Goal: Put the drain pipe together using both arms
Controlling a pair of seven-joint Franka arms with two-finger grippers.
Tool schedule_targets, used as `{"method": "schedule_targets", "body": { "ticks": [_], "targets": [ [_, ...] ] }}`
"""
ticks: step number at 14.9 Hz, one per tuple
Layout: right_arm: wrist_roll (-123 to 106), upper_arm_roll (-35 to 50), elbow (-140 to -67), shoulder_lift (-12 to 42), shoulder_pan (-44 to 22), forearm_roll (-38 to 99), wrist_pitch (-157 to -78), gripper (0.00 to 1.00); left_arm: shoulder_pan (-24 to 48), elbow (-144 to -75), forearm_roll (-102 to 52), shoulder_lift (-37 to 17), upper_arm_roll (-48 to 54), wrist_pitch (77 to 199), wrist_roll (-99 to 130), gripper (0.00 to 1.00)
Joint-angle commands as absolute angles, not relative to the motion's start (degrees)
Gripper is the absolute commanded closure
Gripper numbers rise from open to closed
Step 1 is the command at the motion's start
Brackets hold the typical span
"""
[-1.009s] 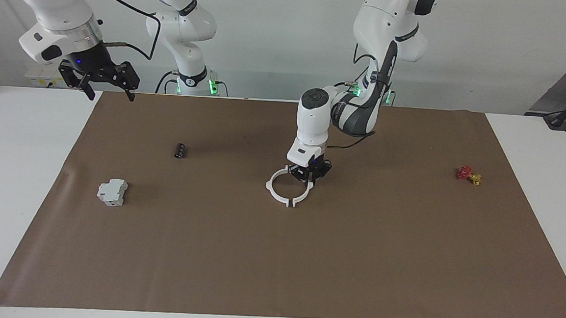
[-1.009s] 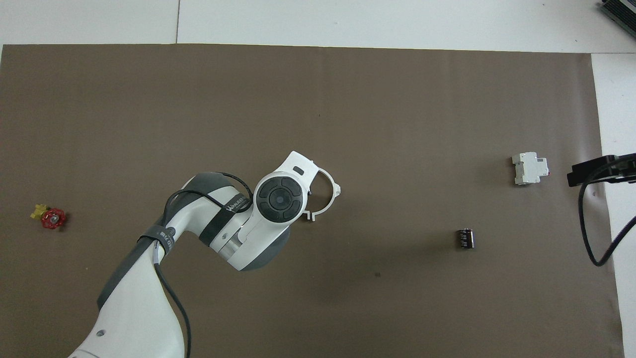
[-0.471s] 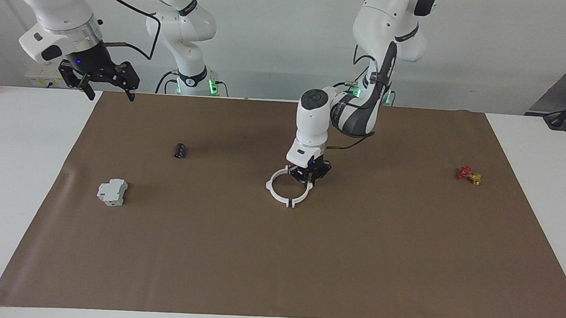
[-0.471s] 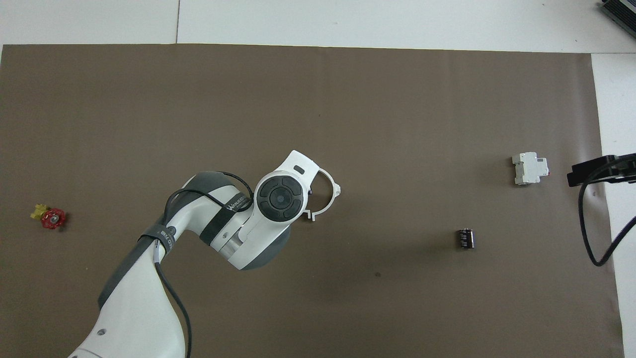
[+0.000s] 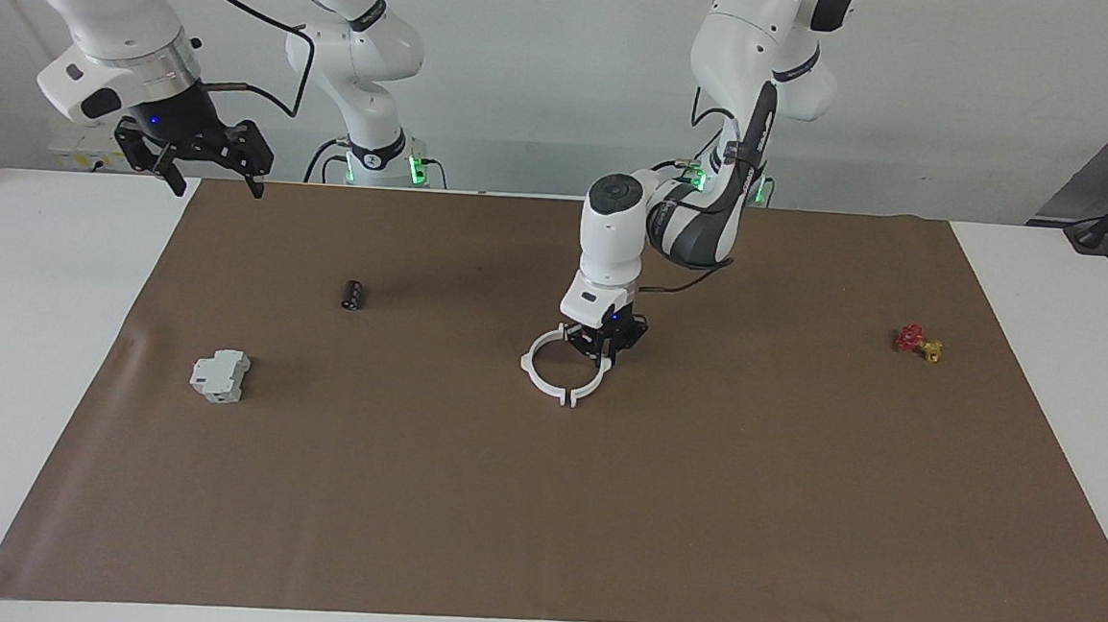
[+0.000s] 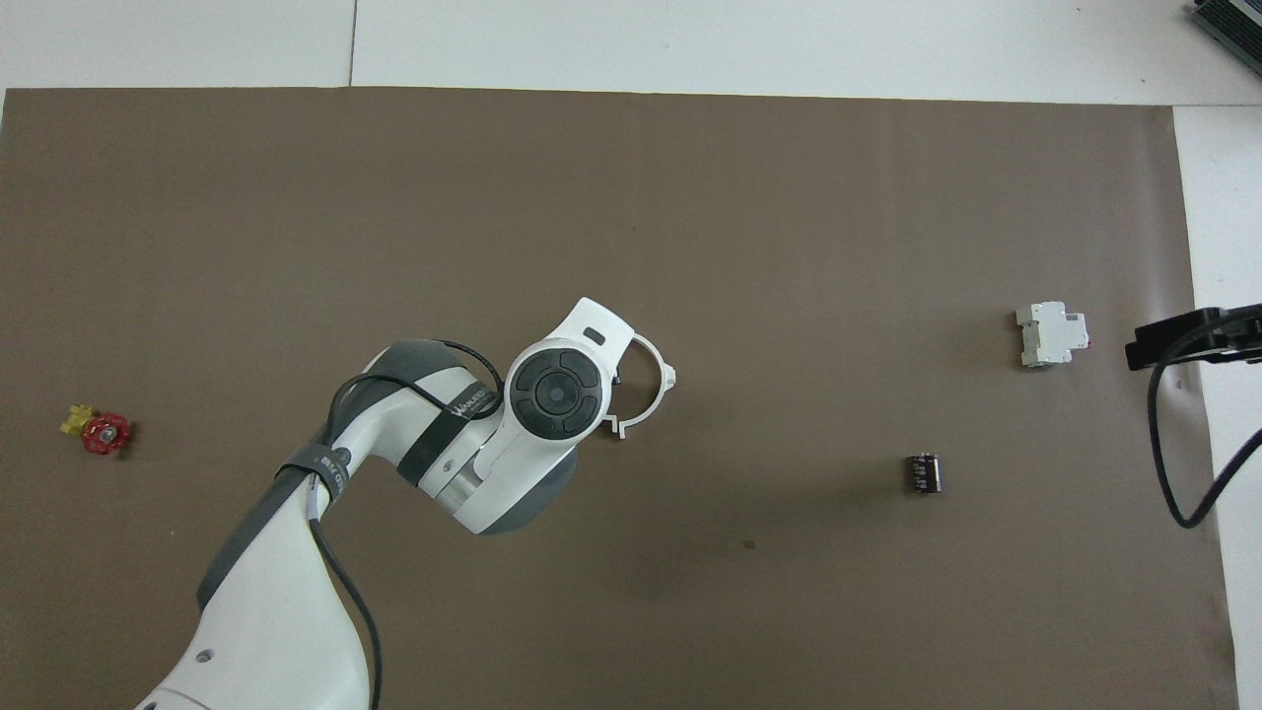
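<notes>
The drain pipe [image 5: 538, 384] is a white ring with small tabs, sitting mid-mat; in the overhead view only one arc [image 6: 659, 394] shows past the left arm's wrist. My left gripper [image 5: 603, 348] points down at the ring's edge on the left arm's side and is shut on the rim. My right gripper [image 5: 207, 160] hangs open and holds nothing, up over the mat's edge at the right arm's end, where the arm waits; in the overhead view, its tip [image 6: 1183, 335] juts in.
On the brown mat [image 5: 541, 522], a grey-white boxy block [image 5: 220, 374] and a small black cylinder [image 5: 352, 294] lie toward the right arm's end. A small red and yellow part [image 5: 917, 342] lies toward the left arm's end.
The left arm's wrist has barely moved while the grip on the ring stays shut. The ring and the right arm have not visibly moved.
</notes>
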State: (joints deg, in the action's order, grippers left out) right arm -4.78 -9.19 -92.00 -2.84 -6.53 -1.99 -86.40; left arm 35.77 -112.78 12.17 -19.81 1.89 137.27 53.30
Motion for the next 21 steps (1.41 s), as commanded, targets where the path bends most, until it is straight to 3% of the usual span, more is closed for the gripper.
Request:
{"method": "schedule_targets", "body": {
  "ticks": [1, 21],
  "targets": [
    [-5.54, -9.05, -93.25, -4.04, -6.5, -2.2, -86.22, 0.0, 36.83, -111.88, 13.8, -20.92, 0.88, 138.07, 54.49, 1.0],
    [-5.54, -9.14, -93.25, -4.04, -6.5, -2.2, -86.22, 0.0, 37.0, -111.97, 13.8, -21.44, 0.88, 139.13, 54.49, 1.0]
  ]
}}
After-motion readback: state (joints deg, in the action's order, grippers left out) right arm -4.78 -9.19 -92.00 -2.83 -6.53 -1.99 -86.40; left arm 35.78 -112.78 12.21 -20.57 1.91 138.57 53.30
